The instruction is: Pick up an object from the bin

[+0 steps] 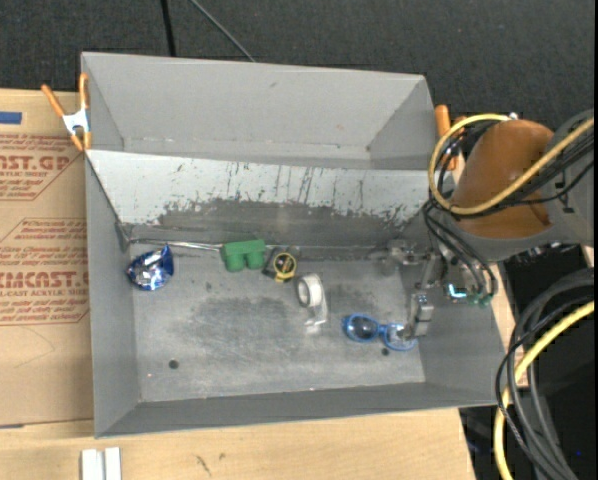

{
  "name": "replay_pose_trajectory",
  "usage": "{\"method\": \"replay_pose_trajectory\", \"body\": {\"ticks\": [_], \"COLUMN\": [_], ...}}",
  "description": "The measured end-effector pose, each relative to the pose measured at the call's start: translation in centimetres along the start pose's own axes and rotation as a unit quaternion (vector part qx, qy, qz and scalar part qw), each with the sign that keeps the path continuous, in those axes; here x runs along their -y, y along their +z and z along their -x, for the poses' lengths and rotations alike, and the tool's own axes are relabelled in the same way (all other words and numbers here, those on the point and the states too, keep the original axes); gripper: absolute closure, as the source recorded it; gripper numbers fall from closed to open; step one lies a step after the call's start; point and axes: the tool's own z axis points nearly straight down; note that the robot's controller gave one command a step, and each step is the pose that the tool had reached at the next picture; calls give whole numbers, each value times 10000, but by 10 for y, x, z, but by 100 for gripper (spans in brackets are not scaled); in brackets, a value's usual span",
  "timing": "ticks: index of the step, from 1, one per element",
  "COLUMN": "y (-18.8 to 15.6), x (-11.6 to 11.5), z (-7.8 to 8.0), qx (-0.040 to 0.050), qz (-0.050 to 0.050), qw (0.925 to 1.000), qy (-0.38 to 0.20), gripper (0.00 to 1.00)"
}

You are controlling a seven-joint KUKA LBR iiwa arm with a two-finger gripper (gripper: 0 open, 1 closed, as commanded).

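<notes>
the fingers (417, 320) hang over a blue ringed thing (360, 328) at the right of the bin (259, 373); open or closed, unclear.

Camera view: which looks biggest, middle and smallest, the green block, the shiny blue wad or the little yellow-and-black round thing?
1. Biggest: the shiny blue wad.
2. Middle: the green block.
3. Smallest: the yellow-and-black round thing.
</notes>
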Motion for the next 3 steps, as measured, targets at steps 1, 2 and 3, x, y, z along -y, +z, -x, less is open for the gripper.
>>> {"method": "replay_pose_trajectory", "body": {"ticks": [1,2,3], "y": [61,58,-140], "x": [7,6,0], "z": [-58,-55,-55], "qx": [12,29,81], "qz": [0,-3,-11], "qw": [9999,9999,9992], "qy": [130,112,391], "gripper": [0,100,100]}}
